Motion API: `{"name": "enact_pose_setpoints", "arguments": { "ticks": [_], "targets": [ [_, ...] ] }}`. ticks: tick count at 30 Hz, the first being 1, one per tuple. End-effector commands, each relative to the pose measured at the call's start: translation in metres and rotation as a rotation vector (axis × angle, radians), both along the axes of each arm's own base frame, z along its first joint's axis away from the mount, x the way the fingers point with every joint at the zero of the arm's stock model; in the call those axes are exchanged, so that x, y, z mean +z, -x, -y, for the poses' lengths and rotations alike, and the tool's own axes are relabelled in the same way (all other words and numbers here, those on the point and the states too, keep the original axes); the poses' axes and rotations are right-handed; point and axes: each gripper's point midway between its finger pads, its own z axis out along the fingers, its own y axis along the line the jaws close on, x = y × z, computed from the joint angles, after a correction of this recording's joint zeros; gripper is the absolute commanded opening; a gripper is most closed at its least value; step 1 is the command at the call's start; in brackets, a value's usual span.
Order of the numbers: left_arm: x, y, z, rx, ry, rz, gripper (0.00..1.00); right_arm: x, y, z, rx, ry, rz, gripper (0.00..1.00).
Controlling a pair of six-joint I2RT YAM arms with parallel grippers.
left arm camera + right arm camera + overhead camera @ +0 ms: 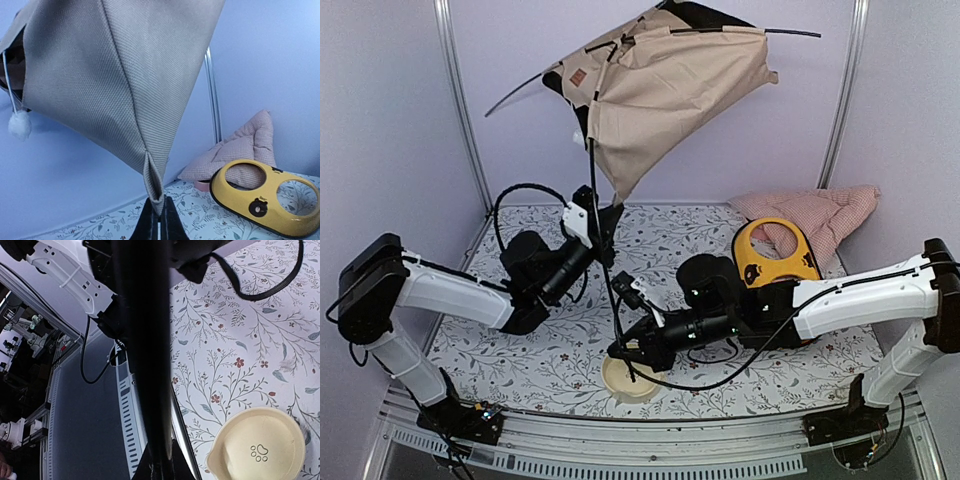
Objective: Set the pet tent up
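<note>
Upper middle of the frame: tan pet tent, hanging clear of the table, slack and only partly spread, small brown label patch on its left side. Thin pole ends jutting out to the upper right and to the left. Lowest fabric corner pinched between the closed fingers of the left gripper, just left of centre. Long black pole running from the fabric down the middle, lower end clamped in the right gripper, right above a cream bowl at lower centre. Right of centre: yellow feeder tray, overlapping a pink checked cushion by the back wall. Beneath everything, floral table cover.
</note>
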Motion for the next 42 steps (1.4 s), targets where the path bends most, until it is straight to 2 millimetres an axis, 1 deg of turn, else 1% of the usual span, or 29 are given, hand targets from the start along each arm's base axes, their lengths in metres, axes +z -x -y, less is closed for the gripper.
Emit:
{"name": "enact_pose_setpoints", "arguments": {
  "ticks": [1,5,7,10,13,17,20,25,33,37,42],
  "targets": [
    [-0.021,0.04,-0.016,0.084,0.053,-0.111,0.0,0.045,-0.002,0.001,-0.077,-0.177,0.026,0.0],
    [-0.055,0.067,-0.024,0.152,0.055,-0.24,0.0,0.035,-0.001,0.009,-0.119,-0.191,-0.022,0.0],
    [-0.069,0.079,-0.026,0.161,0.059,-0.298,0.0,0.033,-0.001,0.01,-0.125,-0.192,-0.046,0.0],
    [-0.092,0.091,-0.024,0.138,0.056,-0.401,0.0,0.033,-0.002,0.007,-0.145,-0.197,-0.089,0.0],
    [-0.108,0.106,-0.022,0.126,0.043,-0.457,0.0,0.037,-0.005,0.005,-0.168,-0.219,-0.122,0.0],
    [-0.127,0.126,-0.017,0.102,-0.001,-0.502,0.0,0.05,-0.011,-0.001,-0.193,-0.254,-0.143,0.0],
    [-0.136,0.142,-0.012,0.079,-0.03,-0.518,0.0,0.056,-0.021,-0.003,-0.238,-0.268,-0.164,0.0],
    [-0.15,0.161,-0.009,0.034,-0.061,-0.563,0.0,0.057,-0.052,0.0,-0.317,-0.286,-0.208,0.0],
    [-0.162,0.181,-0.007,-0.015,-0.112,-0.603,0.0,0.089,-0.101,0.003,-0.375,-0.381,-0.171,0.0],
    [-0.166,0.192,-0.002,-0.06,-0.146,-0.602,0.0,0.102,-0.119,0.0,-0.381,-0.414,-0.139,0.0],
    [-0.169,0.206,0.004,-0.117,-0.186,-0.597,0.0,0.109,-0.137,-0.001,-0.389,-0.44,-0.117,0.0]
  ]
}}
